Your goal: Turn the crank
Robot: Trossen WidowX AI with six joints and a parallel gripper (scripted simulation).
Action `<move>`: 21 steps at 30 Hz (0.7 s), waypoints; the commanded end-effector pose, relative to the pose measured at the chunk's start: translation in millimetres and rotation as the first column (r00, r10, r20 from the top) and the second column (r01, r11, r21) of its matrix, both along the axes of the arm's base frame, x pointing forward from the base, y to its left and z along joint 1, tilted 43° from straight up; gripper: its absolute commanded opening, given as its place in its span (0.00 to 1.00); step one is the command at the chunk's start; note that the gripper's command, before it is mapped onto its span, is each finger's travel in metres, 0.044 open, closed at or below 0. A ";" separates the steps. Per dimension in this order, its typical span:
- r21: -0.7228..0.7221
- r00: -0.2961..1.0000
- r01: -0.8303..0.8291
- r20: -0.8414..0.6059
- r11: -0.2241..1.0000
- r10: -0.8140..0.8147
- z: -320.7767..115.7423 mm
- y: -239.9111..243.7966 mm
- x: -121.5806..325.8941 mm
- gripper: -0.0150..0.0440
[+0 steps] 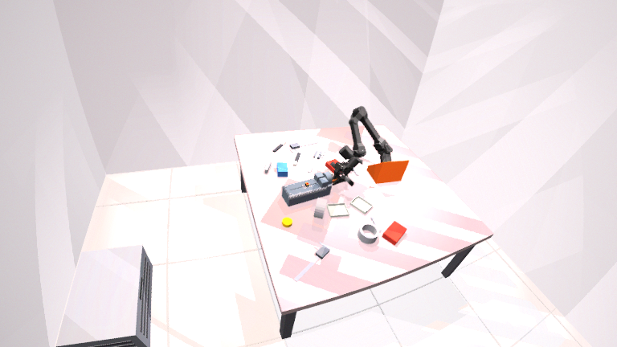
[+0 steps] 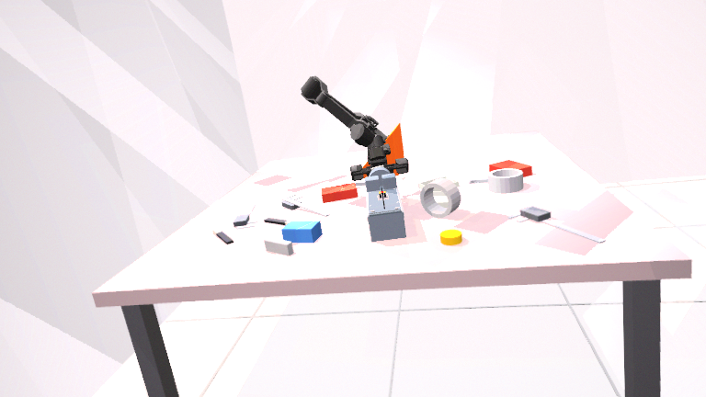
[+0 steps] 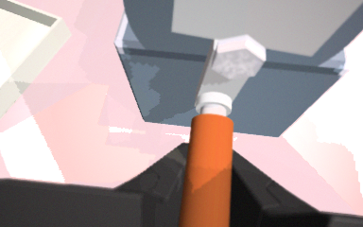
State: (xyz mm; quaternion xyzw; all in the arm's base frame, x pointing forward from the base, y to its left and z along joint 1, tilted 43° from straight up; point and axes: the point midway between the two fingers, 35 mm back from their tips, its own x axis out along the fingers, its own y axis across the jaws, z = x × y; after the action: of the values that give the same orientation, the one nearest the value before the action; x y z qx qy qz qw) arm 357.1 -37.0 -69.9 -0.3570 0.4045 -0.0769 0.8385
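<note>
Handle [image 3: 208, 170] (orange) between hand's [image 1: 340, 177] [image 3: 208, 189] fingers.

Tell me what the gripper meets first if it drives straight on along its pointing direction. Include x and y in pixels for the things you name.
Likely the machine's grey crank arm [image 3: 222, 87], just beyond the orange handle [image 3: 211, 165] the gripper [image 1: 335, 180] [image 3: 204, 153] is shut on; depth is hard to judge.
</note>
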 end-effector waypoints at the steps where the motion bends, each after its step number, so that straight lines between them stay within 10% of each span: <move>1: -0.009 1.000 0.023 0.014 1.000 -0.023 5.4 -7.4 1.3 0.25; 21: -0.009 1.000 0.023 0.014 1.000 -0.023 9.3 -9.9 1.7 0.25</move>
State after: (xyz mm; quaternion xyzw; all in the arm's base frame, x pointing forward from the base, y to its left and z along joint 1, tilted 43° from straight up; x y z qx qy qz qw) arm 357.5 -40.6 -66.8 -0.3562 0.4056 -0.0774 0.8382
